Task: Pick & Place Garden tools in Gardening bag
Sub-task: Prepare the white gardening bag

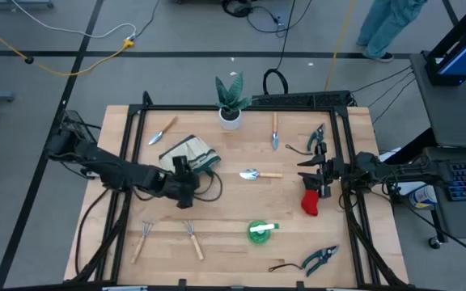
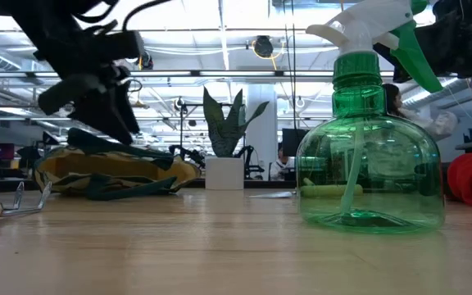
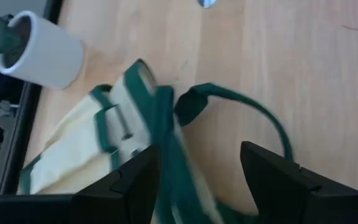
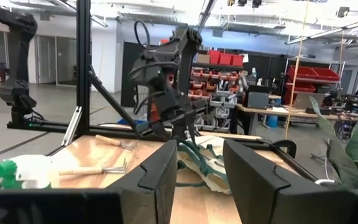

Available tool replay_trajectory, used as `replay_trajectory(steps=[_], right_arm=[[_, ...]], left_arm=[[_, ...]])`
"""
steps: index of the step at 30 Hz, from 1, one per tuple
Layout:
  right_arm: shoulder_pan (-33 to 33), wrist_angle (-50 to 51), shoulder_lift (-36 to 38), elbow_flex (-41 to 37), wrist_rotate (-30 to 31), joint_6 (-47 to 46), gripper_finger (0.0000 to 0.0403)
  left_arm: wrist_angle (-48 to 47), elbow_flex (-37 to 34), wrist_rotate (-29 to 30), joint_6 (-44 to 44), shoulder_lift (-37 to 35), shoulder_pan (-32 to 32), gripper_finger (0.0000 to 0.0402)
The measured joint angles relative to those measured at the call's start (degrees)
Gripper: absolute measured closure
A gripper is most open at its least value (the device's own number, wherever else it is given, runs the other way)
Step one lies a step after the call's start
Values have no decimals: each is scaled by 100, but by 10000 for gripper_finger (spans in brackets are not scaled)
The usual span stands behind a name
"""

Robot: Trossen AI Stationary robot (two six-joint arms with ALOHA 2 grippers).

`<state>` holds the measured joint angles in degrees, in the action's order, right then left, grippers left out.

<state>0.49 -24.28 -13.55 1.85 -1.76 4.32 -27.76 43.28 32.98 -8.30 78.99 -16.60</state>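
The cream gardening bag (image 1: pixel 191 153) with green trim lies flat on the table, left of centre. My left gripper (image 1: pixel 181 166) is open at its near edge. In the left wrist view its fingers (image 3: pixel 204 180) stand on either side of the bag's green trimmed edge (image 3: pixel 173 143). My right gripper (image 1: pixel 305 174) is open and empty (image 4: pixel 201 180), just above and beyond the red glove (image 1: pixel 311 202). Trowels (image 1: pixel 162 131) (image 1: pixel 274 129) (image 1: pixel 257 174), shears (image 1: pixel 315 139) (image 1: pixel 320 259), rakes (image 1: pixel 144 238) (image 1: pixel 194 240) and a green spray bottle (image 1: pixel 259 230) lie on the table. My left gripper comes at the bag's green trimmed edge (image 3: pixel 166 155) slanting down from the table's left side, one finger on each side of it. I cannot tell whether a finger touches the cloth. The bag lies on the table.
A green plant in a white pot (image 1: pixel 230 115) stands at the far edge, just beyond the bag. A dark frame (image 1: pixel 241 105) runs around the table's edges. The bag's dark loop handle (image 3: pixel 253 112) lies loose on the wood beside it.
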Motion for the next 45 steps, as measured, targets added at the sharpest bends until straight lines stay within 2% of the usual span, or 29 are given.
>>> replay_trajectory(steps=[5, 10, 16, 25, 38, 41, 45], right_arm=[[0, 51, -74, 0, -2, -13, 277], [0, 56, -165, 0, -3, -16, 277], [-1, 58, -228, 0, -4, -16, 277], [-1, 55, -229, 0, -4, -18, 277], [-2, 55, -229, 0, -4, -18, 277], [-1, 55, -229, 0, -4, -18, 277], [0, 55, -229, 0, -4, -18, 277]], left_arm=[[-436, 245, 11, -144, 657, 0, 178], [-523, 307, 268, -151, 976, -21, 178], [-545, 335, 745, -131, 991, -111, 178], [-1100, 333, 917, -573, 991, -68, 179], [-1316, 324, 904, -589, 989, 182, 180], [-1371, 322, 906, -569, 989, 298, 197], [-1581, 322, 904, -598, 989, 438, 243]])
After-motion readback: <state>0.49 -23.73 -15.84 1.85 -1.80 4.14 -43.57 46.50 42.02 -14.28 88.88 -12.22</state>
